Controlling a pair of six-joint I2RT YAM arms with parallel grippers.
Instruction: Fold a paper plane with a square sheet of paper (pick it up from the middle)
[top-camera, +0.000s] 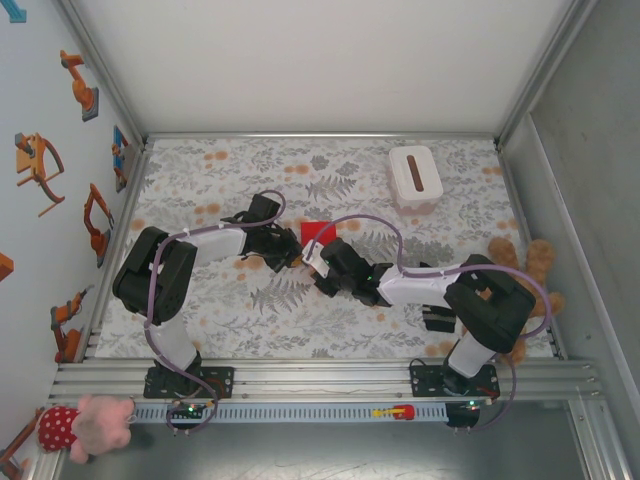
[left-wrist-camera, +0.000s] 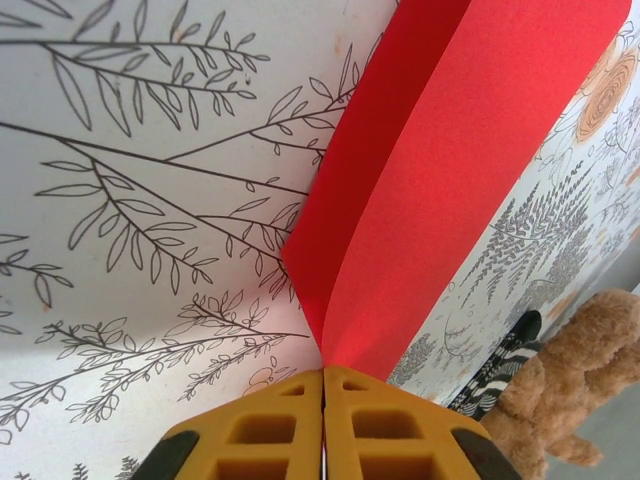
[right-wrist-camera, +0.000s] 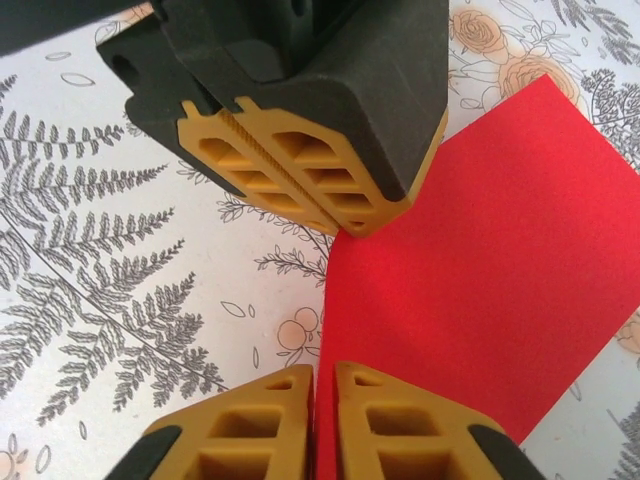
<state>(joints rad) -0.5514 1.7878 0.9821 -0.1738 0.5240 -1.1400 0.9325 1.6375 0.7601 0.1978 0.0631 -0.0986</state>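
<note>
Fern-and-blossom patterned cloth covers the counter (top-camera: 200, 180) inside a white-walled cell. A white box (top-camera: 414, 178) sits toward the back and a brown teddy bear (top-camera: 535, 268) at the right edge. Near the middle is the square sheet of paper (top-camera: 318, 233), bright red and already creased. In the left wrist view it rises in a soft V from its fold.

The left end effector (left-wrist-camera: 322, 372) is closed on the sheet at the bottom of that fold, its yellow fingers pressed flat together. The right end effector (right-wrist-camera: 322, 375) is closed too, and the red edge appears to run into the thin seam between its fingers, just beside the left one's tips.

The paper will likely handle as very light and limp. It should bow easily, slide readily on the cloth, and crumple or tear if the two grips pull apart. The best holds are probably on the crease or an edge near it, where doubled layers add stiffness, with gentle pressure.
</note>
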